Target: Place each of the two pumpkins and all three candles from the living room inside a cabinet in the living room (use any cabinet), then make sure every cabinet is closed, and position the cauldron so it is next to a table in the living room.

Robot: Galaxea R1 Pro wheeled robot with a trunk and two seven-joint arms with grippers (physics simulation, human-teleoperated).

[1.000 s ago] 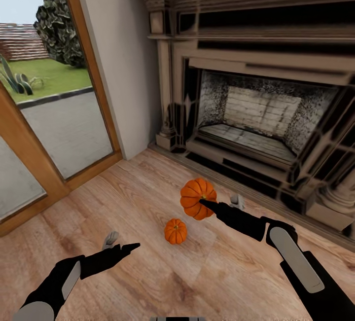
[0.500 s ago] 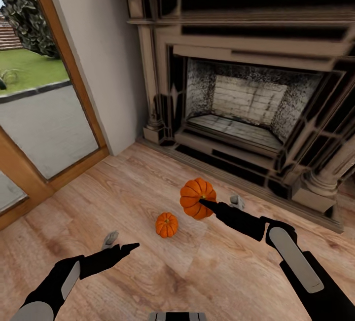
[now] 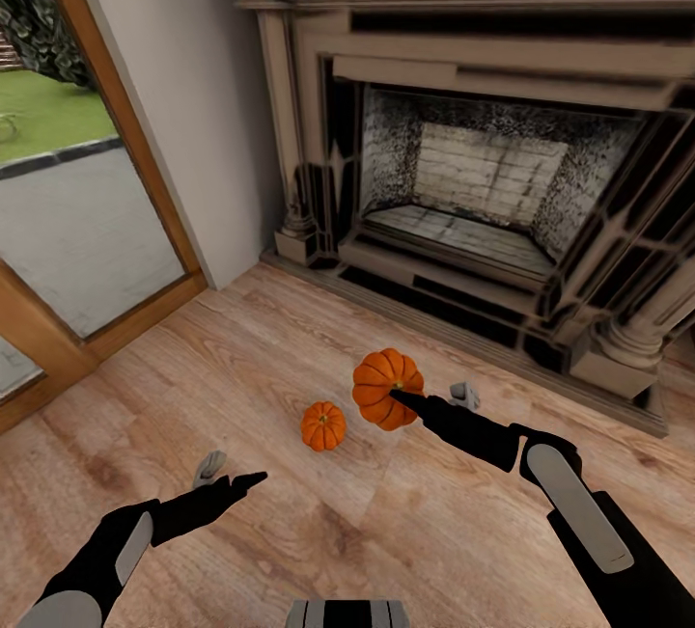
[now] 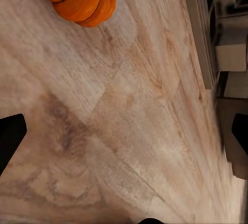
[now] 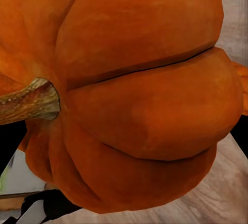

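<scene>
Two pumpkins: the right hand (image 3: 425, 403) is clamped on the larger one (image 3: 386, 387), lifted; the smaller (image 3: 322, 425) sits on the floor (image 3: 241, 368) near the fireplace (image 3: 483, 184). Left hand (image 3: 227, 476) spread wide, empty.

A light wood-plank floor (image 3: 290, 387) covers the lower half of the head view. A carved stone fireplace (image 3: 483, 175) with a pale brick firebox occupies the upper right, with a plain grey wall section (image 3: 193, 97) to its left. A wood-framed glass door (image 3: 87, 213) at the left edge shows pavement and lawn outside.
</scene>
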